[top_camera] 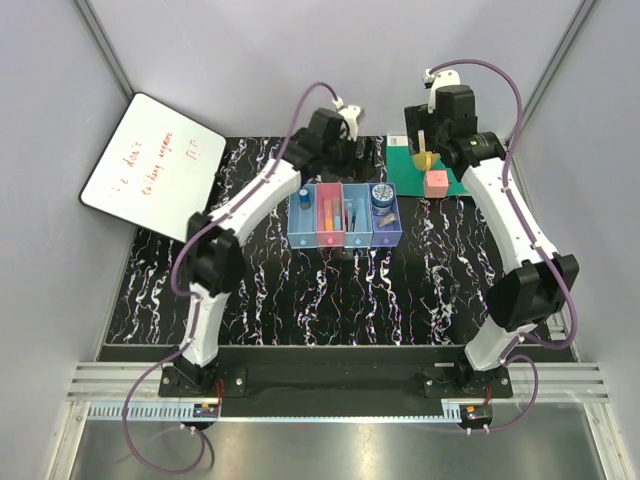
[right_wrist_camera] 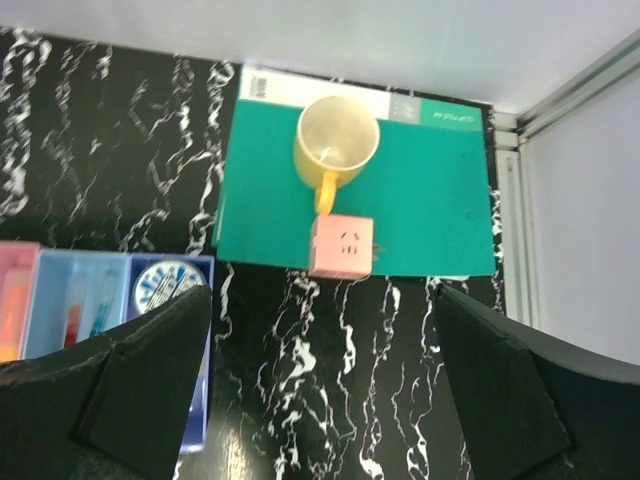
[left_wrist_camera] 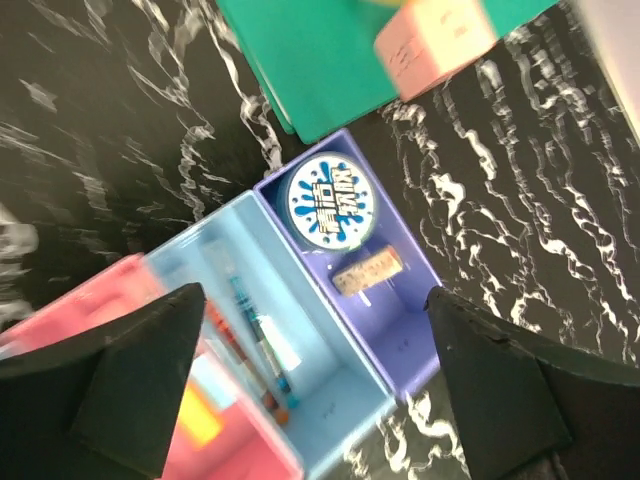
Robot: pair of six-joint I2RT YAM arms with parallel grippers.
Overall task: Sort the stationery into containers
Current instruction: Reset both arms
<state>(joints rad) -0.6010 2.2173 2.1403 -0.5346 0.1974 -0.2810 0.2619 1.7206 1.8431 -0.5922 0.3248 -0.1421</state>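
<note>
Four joined trays (top_camera: 345,238) stand mid-table. The left light blue tray holds a blue-capped bottle (top_camera: 303,197). The pink tray (top_camera: 329,232) holds an orange marker (top_camera: 327,212). The second light blue tray (left_wrist_camera: 345,395) holds thin pens (left_wrist_camera: 255,340). The purple tray (left_wrist_camera: 425,350) holds the round patterned tin (left_wrist_camera: 332,197) and the beige eraser (left_wrist_camera: 368,272). My left gripper (left_wrist_camera: 313,290) is open and empty, hovering above the trays' far end (top_camera: 360,155). My right gripper (right_wrist_camera: 322,290) is open and empty above the table, near the pink cube.
A green folder (right_wrist_camera: 430,200) lies at the back right with a yellow cup (right_wrist_camera: 336,140) and a pink cube (right_wrist_camera: 342,246) on it. A whiteboard (top_camera: 150,165) leans at the back left. White walls close in on both sides.
</note>
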